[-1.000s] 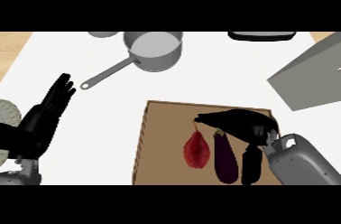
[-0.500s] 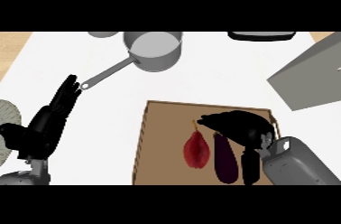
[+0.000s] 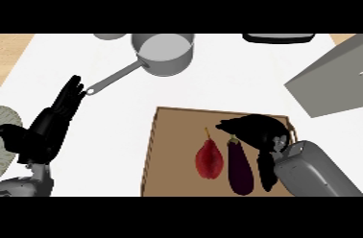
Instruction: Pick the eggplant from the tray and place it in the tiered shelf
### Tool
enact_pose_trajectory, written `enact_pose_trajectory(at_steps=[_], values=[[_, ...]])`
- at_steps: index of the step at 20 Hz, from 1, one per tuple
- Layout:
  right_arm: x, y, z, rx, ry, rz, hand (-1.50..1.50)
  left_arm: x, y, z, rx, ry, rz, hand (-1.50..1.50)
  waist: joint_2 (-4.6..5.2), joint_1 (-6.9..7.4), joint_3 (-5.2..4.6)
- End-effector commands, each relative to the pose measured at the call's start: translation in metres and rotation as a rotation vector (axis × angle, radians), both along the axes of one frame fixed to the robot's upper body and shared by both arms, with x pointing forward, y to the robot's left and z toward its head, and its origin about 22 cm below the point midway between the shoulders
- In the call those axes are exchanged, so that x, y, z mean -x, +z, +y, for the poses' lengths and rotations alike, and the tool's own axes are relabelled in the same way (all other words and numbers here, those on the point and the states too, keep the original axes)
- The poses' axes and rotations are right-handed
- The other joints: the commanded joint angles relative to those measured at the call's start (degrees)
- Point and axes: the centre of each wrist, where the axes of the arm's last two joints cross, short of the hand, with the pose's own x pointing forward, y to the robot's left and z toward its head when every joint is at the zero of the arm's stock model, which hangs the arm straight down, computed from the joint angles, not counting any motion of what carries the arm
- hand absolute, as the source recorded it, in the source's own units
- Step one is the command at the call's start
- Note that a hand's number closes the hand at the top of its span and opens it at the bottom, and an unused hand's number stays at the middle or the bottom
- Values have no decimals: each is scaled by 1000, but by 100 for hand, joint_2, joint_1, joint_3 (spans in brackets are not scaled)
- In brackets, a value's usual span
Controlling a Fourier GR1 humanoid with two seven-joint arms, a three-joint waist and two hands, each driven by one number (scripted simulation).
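Note:
A dark purple eggplant (image 3: 239, 166) lies lengthwise on the brown tray (image 3: 174, 136), right of a red pear (image 3: 209, 158). My right hand (image 3: 257, 129) hovers over the tray's right part, fingers curled downward just above and right of the eggplant's stem end; it holds nothing that I can see. My left hand (image 3: 51, 126) stands open at the left edge, fingers straight and pointing up, well away from the tray. The grey tiered shelf (image 3: 333, 81) shows at the right edge, above the tray.
A steel saucepan (image 3: 164, 53) with a long handle (image 3: 113, 78) sits at the back, handle tip near my left fingertips. A dark item (image 3: 279, 38) lies at the back right. A pale plate (image 3: 6, 146) peeks in at the left edge.
My left hand has turned and shifted slightly right, fingers now near the pan handle's tip. The right hand has moved up a little in the picture, uncovering the eggplant's stem end.

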Motion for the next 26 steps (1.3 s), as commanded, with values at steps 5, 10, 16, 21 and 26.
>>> enact_pose_trajectory(at_steps=[5,10,16,21,26], values=[[10,-23,4,41,28,40,-150,15,-11,1,7,-9,2,0,-5,-4,0],[10,-48,-2,56,22,61,-150,14,3,13,-5,5,-7,0,-4,5,1],[1,-63,-19,67,18,120,-150,-3,0,-7,19,-8,5,0,4,-3,1],[17,-89,-8,39,28,135,-150,-1,7,0,22,2,1,0,8,-1,2],[20,-91,-13,32,17,114,-150,11,-2,10,-1,3,6,0,1,15,1]])
